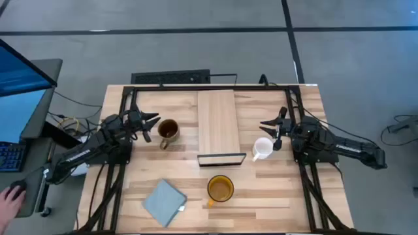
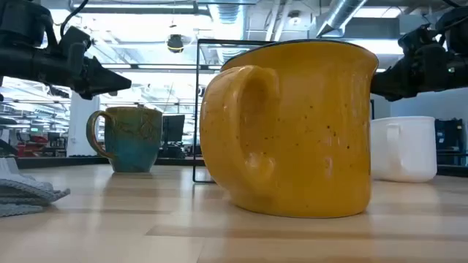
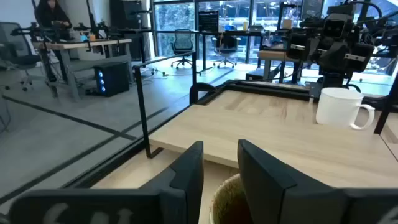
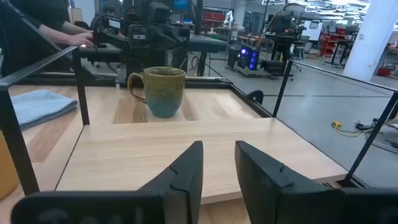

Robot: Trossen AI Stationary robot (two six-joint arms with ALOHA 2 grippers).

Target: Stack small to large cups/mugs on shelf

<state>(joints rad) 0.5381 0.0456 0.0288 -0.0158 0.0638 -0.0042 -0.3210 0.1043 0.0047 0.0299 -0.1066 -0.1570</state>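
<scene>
The dark brown-olive mug point(image 1: 168, 130) stands upright on the table left of the light-wood shelf plank point(image 1: 217, 121). The small white mug point(image 1: 262, 149) stands right of the plank. The yellow-orange mug point(image 1: 221, 188) stands near the front, in front of the plank's black wire frame point(image 1: 222, 158). My left gripper point(image 1: 150, 126) is open just left of and above the olive mug, whose rim point(image 3: 227, 199) shows below its fingers. My right gripper point(image 1: 273, 130) is open, above and a little beyond the white mug point(image 2: 404, 148). Neither touches anything.
A grey-blue cloth point(image 1: 163, 202) lies at the table's front left. Black frame rails point(image 1: 124, 130) run along the table's left and right sides. A person's hand point(image 1: 10, 194) rests on a mouse off the table's left. The plank's top point(image 4: 174, 149) is bare.
</scene>
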